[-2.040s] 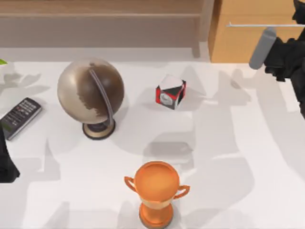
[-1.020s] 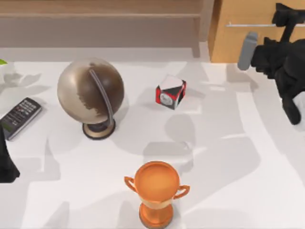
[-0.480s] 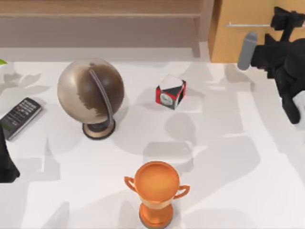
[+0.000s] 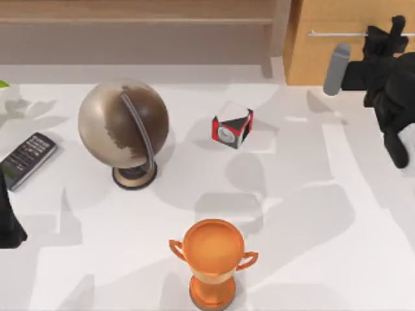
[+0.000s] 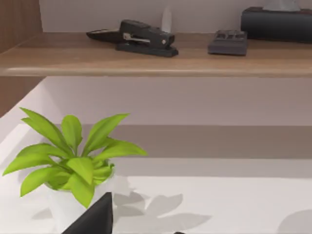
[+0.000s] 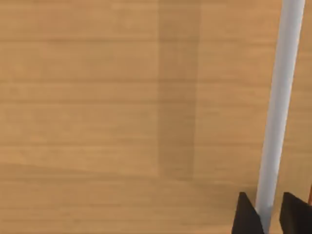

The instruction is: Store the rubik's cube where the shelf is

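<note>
The rubik's cube is mid-table. The shelf (image 4: 136, 21) is a long light-wood board along the table's back, with a wooden upright (image 4: 279, 32) at its right end and a grey-beige recess below; its board (image 5: 156, 61) also spans the left wrist view. My right gripper (image 4: 387, 29) is at the back right, against the drawer front (image 4: 324, 61). Its fingers stand open on either side of the thin silver handle (image 6: 278, 97), with the gripper (image 6: 270, 214) straddling the bar. My left arm (image 4: 6, 223) is parked at the left edge.
The red, white and black rubik's cube with a round emblem (image 4: 232, 124) lies mid-table. A globe (image 4: 123, 126) stands to its left, an orange trophy (image 4: 213, 259) at the front and a remote (image 4: 27, 159) far left. A potted plant (image 5: 73, 161) stands below the shelf, which holds a stapler (image 5: 141, 38).
My right arm has swung in from the right edge and pushed its gripper back up to the drawer handle. The left arm and the table objects have not moved.
</note>
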`<state>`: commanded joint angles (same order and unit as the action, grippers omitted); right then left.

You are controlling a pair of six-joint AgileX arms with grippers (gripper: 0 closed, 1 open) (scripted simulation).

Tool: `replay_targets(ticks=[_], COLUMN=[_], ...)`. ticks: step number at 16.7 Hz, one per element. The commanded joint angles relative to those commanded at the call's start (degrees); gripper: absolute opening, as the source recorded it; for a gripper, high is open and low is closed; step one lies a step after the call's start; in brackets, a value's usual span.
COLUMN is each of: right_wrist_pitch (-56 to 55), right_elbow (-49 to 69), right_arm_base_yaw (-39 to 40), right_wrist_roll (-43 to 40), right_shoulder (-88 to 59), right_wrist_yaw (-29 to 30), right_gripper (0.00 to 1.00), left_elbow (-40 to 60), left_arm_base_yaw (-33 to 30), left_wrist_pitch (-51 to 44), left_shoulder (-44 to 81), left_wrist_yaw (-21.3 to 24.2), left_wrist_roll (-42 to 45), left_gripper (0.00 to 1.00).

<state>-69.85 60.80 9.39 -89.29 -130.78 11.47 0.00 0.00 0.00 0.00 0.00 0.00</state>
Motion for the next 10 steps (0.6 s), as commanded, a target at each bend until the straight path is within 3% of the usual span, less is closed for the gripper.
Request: replay_targets(ticks=[10], right_wrist_pitch=[0.03], right_elbow=[-0.26], right_arm_base_yaw=[0.21], right_wrist_roll=[0.18], right_shoulder=[0.05], right_wrist_yaw=[0.03], right_gripper=[0.00], left_elbow=[0.00], left_arm_base_yaw=[0.00], left_wrist_pitch=[0.00], left_shoulder=[0.00], left_wrist_yaw=[0.00], left_wrist_roll=[0.00], left_gripper=[1.00])
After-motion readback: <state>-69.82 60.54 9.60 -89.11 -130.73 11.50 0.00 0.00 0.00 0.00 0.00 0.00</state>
